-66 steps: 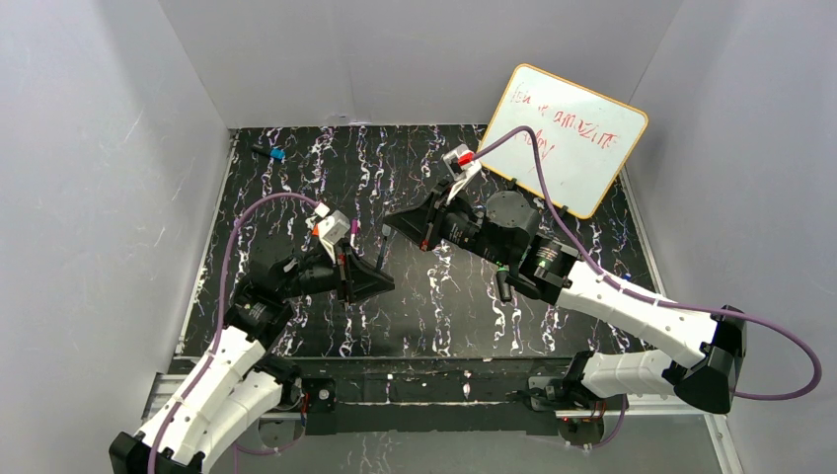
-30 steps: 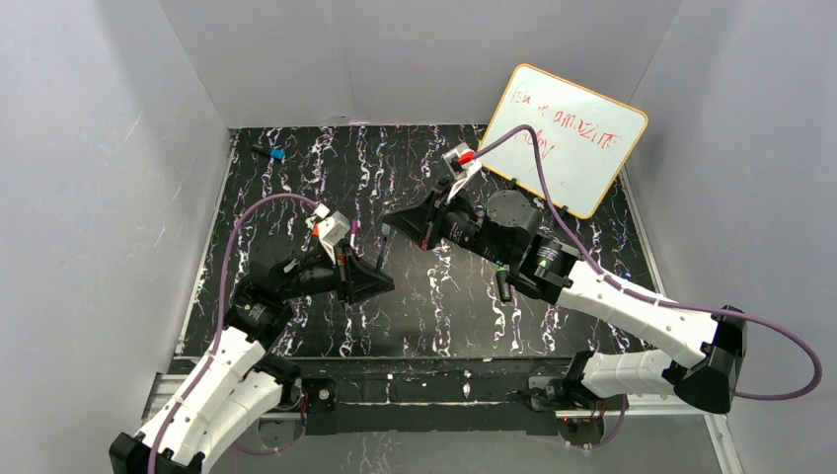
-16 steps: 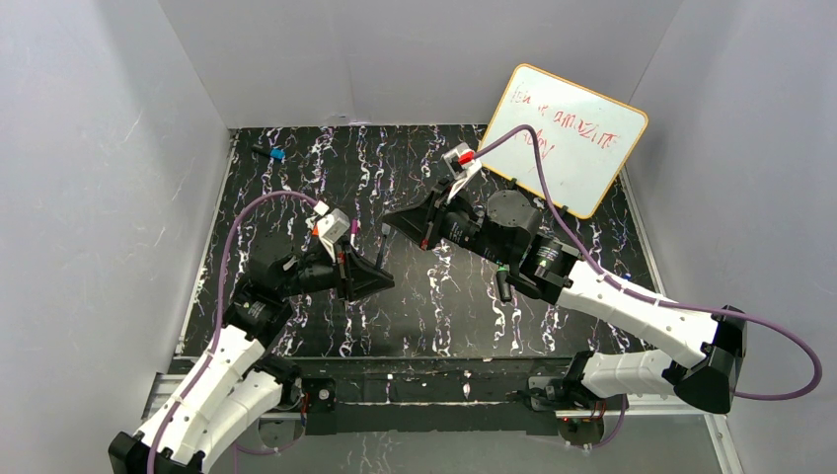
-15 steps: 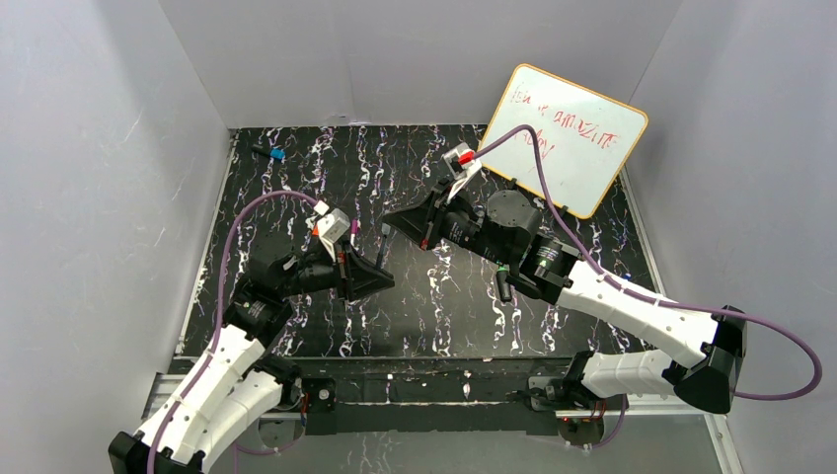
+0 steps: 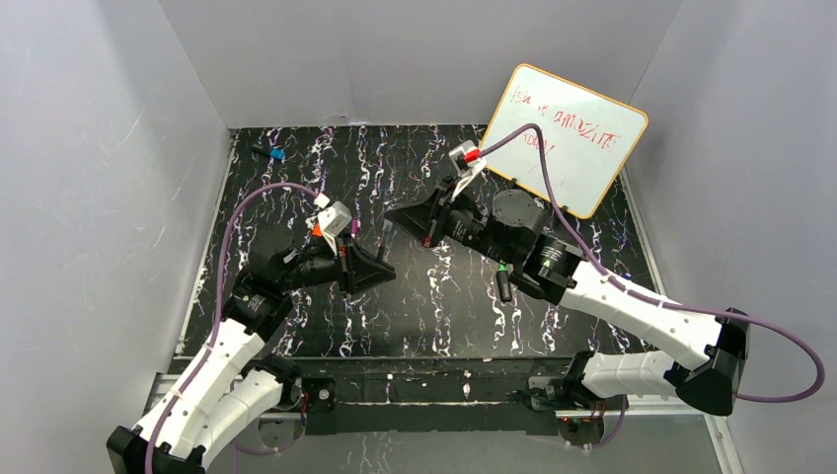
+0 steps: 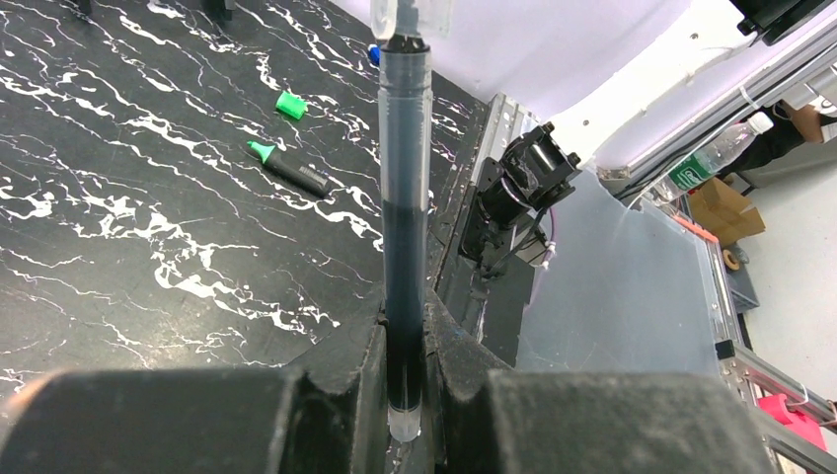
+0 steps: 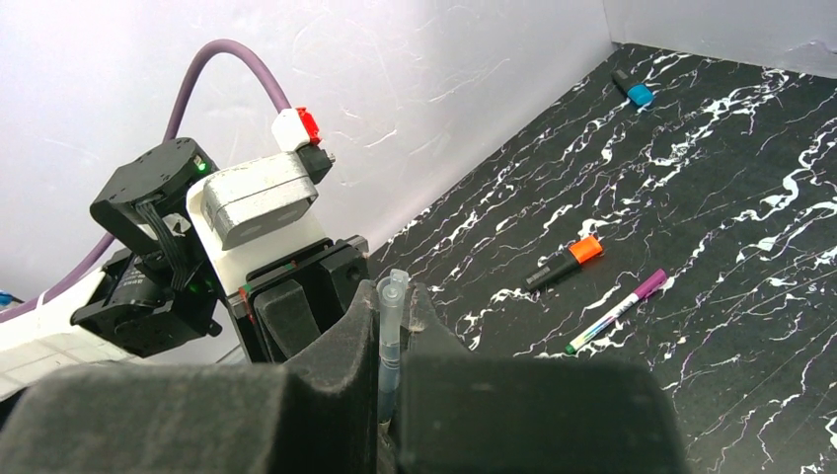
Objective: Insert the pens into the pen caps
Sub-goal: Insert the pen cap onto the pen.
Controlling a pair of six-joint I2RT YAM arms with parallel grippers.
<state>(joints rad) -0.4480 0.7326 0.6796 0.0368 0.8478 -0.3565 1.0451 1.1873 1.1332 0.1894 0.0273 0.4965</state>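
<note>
Left claw clamps the slim dark pen. Right claw pinches a clear cap, right at its tip.

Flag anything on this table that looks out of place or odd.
The green-tipped marker lies uncapped on the table, with a green cap loose nearby, not touching it. Nothing looks spilled or broken. The left hand grips the dark pen, and the right hand holds a clear cap.
</note>
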